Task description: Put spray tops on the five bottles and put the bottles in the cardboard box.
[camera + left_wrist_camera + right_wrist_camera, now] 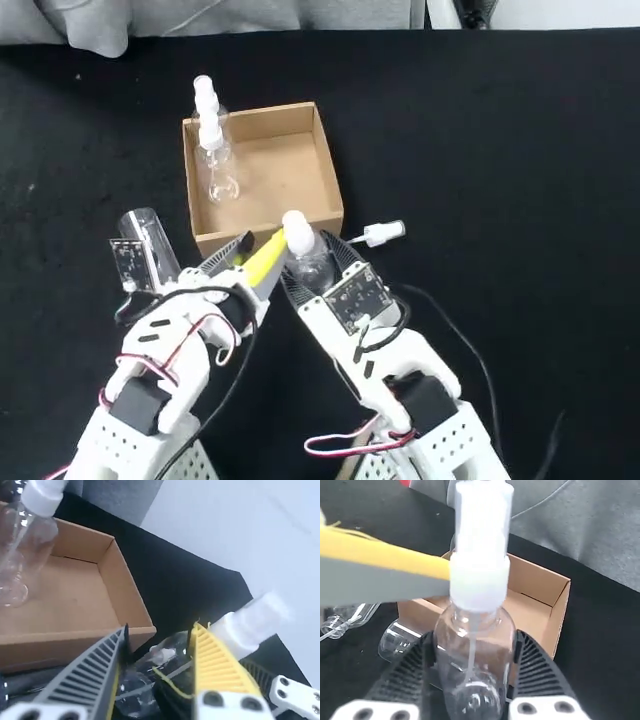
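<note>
Clear bottle (308,265) upright in the right gripper (312,258), long axis vertical, neck up. White spray top (297,228) on the neck, pointing straight up; screwed home or only resting there, cannot tell. Stands outside the cardboard box (328,160), just off its near wall and toward the near-right corner, with that wall between bottle and box floor. Black fingers (537,672) pressed against opposite sides of the clear body, pinching it below the shoulder. Base on the table (500,150) or lifted off it: cannot tell.

Left gripper (262,240) alongside, on the left of the held bottle, fingers part open. Yellow finger (215,665) touching the side of the spray top's collar with its tip; grey finger (90,665) apart from the top, close to the box's near wall.

Inside the box, two capped bottles (215,160) against the left wall by the far-left corner, tops toward the far edge; upright or leaning, cannot tell.

Uncapped bottle (150,240) on the table left of the box's near-left corner, just beside the left arm, lying on its side, base toward the far edge, neck end hidden behind the arm's camera board.

Loose spray top (383,233) flat on the table just right of the near-right corner, long axis roughly parallel to the box's near wall, head away from the box, thin dip tube back toward the held bottle.
</note>
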Controlling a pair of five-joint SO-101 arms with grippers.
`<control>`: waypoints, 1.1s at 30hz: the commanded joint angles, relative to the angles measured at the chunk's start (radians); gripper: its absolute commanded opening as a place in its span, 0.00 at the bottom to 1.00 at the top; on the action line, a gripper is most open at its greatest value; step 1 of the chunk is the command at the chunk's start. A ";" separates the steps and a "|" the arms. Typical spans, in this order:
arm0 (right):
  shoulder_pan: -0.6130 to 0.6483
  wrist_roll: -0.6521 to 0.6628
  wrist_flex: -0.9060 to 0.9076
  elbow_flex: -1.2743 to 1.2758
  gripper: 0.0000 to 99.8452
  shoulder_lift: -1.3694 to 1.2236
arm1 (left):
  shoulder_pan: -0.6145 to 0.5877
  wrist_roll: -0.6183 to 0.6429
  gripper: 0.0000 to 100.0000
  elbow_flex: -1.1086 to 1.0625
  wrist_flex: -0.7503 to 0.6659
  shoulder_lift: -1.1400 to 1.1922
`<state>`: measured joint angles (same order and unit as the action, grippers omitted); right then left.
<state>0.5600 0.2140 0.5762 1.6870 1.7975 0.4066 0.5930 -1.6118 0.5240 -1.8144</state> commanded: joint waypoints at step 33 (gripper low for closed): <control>-0.061 -0.006 0.038 -0.004 0.07 0.099 | -0.147 -0.037 0.03 0.056 -0.035 -0.006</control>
<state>0.5646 0.2140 0.6038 1.6870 1.7990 0.3560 0.5715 -1.6134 0.5102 -1.8098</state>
